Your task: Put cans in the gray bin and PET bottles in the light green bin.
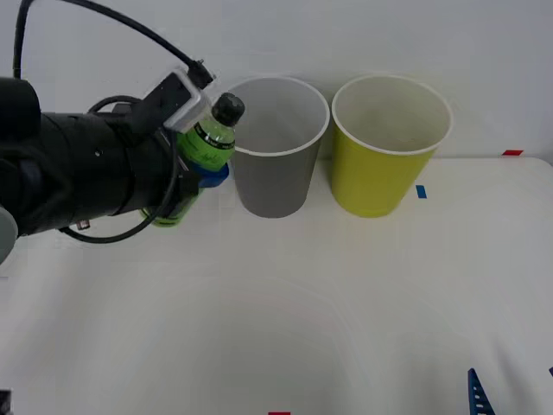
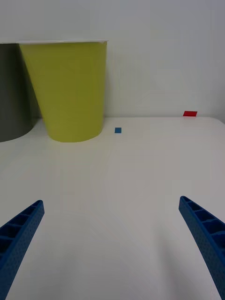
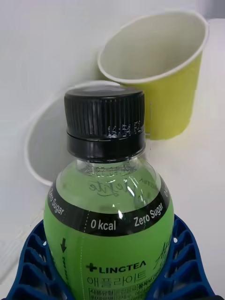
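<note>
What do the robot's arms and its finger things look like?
The left arm is fat, round and black, with black cables looping over it and a small white box on top. The left gripper and right gripper have bright blue fingers with a ribbed lattice pattern.

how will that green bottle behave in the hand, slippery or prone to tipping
The green bottle looks empty, so it is probably light for its size. Its smooth rounded plastic could slip or twist, though the left hand wraps ribbed blue fingers around both sides. Held aloft beside the gray bin, it would likely roll if dropped on its side.
</note>
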Motion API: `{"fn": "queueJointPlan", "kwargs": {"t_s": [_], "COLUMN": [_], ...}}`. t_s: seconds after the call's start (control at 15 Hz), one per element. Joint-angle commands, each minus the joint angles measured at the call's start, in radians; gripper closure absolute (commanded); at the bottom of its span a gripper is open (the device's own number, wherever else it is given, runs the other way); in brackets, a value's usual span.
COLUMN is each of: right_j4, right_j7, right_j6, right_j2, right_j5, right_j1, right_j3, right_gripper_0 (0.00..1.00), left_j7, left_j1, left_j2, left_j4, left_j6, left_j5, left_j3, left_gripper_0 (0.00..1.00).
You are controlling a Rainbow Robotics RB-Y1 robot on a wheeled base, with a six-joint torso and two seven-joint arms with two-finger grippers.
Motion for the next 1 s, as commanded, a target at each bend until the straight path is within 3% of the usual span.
{"fn": "queueJointPlan", "kwargs": {"t_s": [0.07, 0.27, 0.6, 0.73, 1.0], "right_j4": [0.000, 0.000, 0.000, 0.000, 0.000], "right_j7": [0.000, 0.000, 0.000, 0.000, 0.000], "right_j6": [0.000, 0.000, 0.000, 0.000, 0.000], "right_j2": [0.000, 0.000, 0.000, 0.000, 0.000], "right_j5": [0.000, 0.000, 0.000, 0.000, 0.000], "right_j1": [0.000, 0.000, 0.000, 0.000, 0.000], "right_j3": [0.000, 0.000, 0.000, 0.000, 0.000], "right_gripper_0": [0.00, 0.00, 0.00, 0.00, 0.00], "left_j7": [0.010, 0.049, 0.345, 0.429, 0.428], "left_j1": [-0.110, -0.238, -0.498, -0.539, -0.611], "left_j2": [-0.051, -0.042, -0.028, -0.036, -0.095], "left_j4": [0.055, 0.152, 0.282, 0.314, 0.515], "left_j6": [0.042, 0.042, 0.033, -0.024, -0.226], "left_j5": [-0.031, -0.054, -0.084, -0.087, -0.067], "left_j3": [0.051, 0.029, -0.121, -0.167, -0.216], "left_gripper_0": [1.00, 1.00, 1.00, 1.00, 1.00]}}
